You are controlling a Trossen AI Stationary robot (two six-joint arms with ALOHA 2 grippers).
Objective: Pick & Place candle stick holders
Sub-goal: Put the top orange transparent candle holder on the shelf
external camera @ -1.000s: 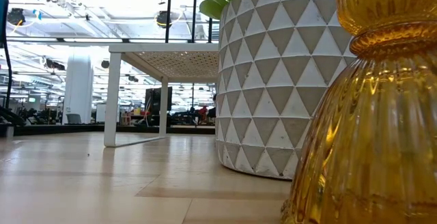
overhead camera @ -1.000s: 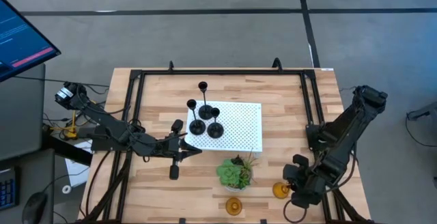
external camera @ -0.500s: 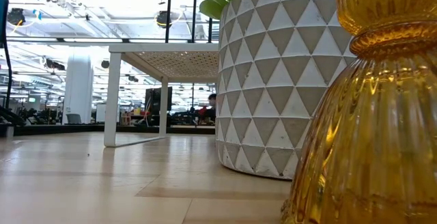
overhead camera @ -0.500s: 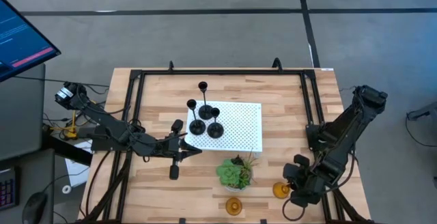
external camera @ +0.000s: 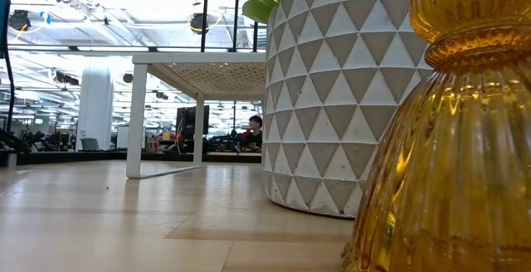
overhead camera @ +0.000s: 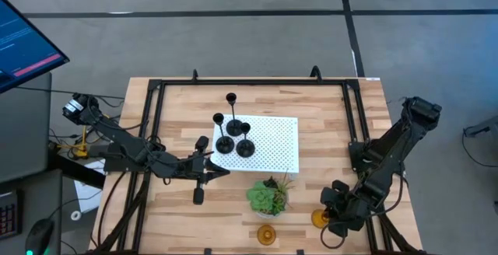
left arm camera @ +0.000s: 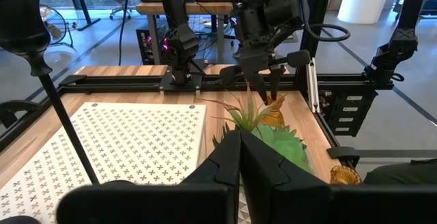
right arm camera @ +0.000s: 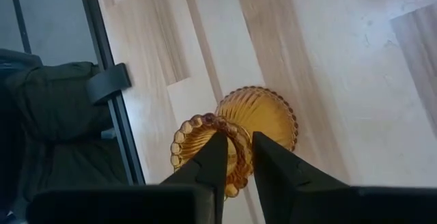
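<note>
Three black candle stick holders (overhead camera: 233,134) stand on their round bases on the left part of a white perforated stand (overhead camera: 276,142). One amber holder (overhead camera: 317,218) stands near the table's front right. It also shows in the right wrist view (right arm camera: 263,115). A second amber holder (overhead camera: 266,234) stands at the front edge and fills the right of the low view (external camera: 448,139). My right gripper (right arm camera: 239,157) points down over the first amber holder with a narrow gap between its fingers. My left gripper (overhead camera: 224,169) is shut and empty, just left of the black holders. My right gripper stands over the amber holder's beaded top rim (right arm camera: 194,132) from above, one finger (right arm camera: 215,159) over the cup and the other (right arm camera: 270,166) beside it. I cannot tell whether they touch it. The holder stands upright on the table.
A green plant (overhead camera: 268,197) in a white triangle-patterned pot (external camera: 332,98) stands between the stand and the front amber holder. A black frame (overhead camera: 152,115) runs along the table's left, far and right sides. A person sits far off in the room (external camera: 253,127).
My right gripper has moved down a little, closer over the amber holder. The holders have stayed where they were.
</note>
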